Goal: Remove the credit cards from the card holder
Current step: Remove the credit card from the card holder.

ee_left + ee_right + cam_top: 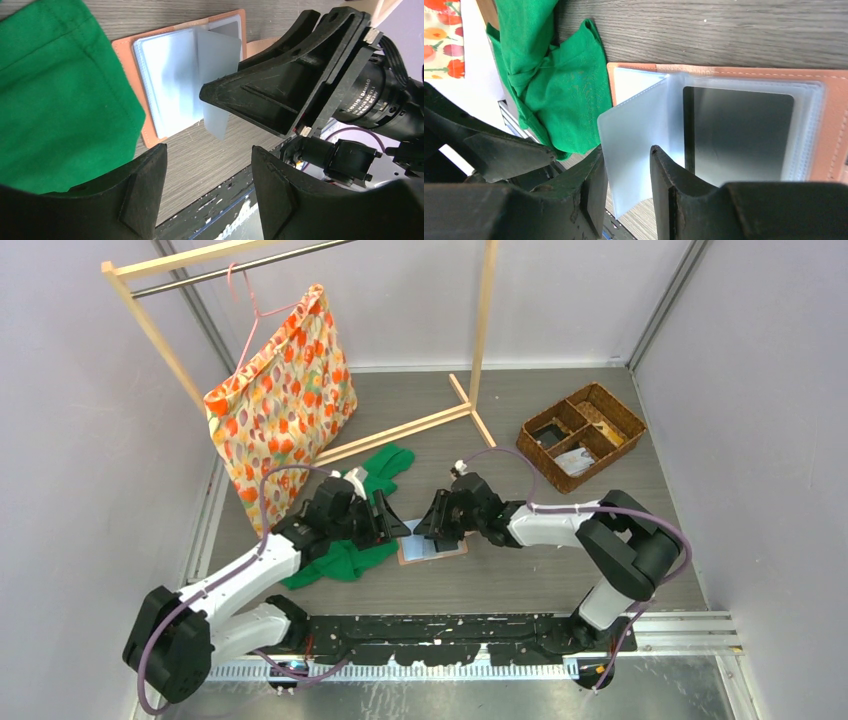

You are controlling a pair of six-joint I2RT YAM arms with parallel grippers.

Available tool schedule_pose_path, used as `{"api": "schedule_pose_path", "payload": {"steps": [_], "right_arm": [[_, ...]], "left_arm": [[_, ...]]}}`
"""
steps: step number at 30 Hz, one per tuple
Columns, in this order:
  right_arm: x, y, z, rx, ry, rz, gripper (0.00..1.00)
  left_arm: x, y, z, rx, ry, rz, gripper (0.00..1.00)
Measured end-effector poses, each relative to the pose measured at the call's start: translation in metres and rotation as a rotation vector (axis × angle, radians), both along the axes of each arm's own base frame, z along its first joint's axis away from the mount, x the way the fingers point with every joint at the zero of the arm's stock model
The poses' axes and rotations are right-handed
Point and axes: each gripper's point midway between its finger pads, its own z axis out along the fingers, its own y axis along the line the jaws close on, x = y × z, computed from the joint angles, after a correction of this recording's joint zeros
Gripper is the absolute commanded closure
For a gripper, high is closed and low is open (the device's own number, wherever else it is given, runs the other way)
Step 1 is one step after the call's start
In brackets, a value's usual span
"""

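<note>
The right pincer point(626, 155), jaws spread, frames a raised clear sleeve leaf point(634, 130) of the card holder point(834, 125), which lies open and flat on the grey wood surface point(724, 30) between the two arms. A dark card point(739, 135) sits in the next sleeve. Opposite, the left pincer point(207, 150) hangs open and empty beside a green cloth point(50, 90). A wicker basket point(582, 435) stands well apart at far right.

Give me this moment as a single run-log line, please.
card holder: open flat on table | right jaws: apart around raised clear sleeve | left jaws: open, empty | dark card: inside a pocket
</note>
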Motion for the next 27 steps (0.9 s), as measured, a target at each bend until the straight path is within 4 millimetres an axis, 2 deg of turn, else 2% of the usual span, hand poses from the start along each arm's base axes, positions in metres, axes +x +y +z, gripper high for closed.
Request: {"api": "schedule_pose_path", "payload": {"steps": [9,13,19,27], "right_arm": [[-0.004,0.011,-0.018,-0.019,0.030,0.025,0.61],[-0.002,0.015,-0.018,0.000,0.036,0.016,0.61],[0.001,0.020,-0.018,0.025,0.043,0.009,0.57],[0.006,0.030,-0.015,0.045,0.041,0.017,0.53]], "left_arm": [[-0.002,0.010,0.003,0.008,0.007,0.024,0.36],[-0.002,0.010,0.004,0.004,0.011,0.028,0.36],[0.000,0.004,0.014,-0.061,-0.015,0.031,0.36],[-0.004,-0.007,0.009,-0.145,0.003,0.012,0.36]]}}
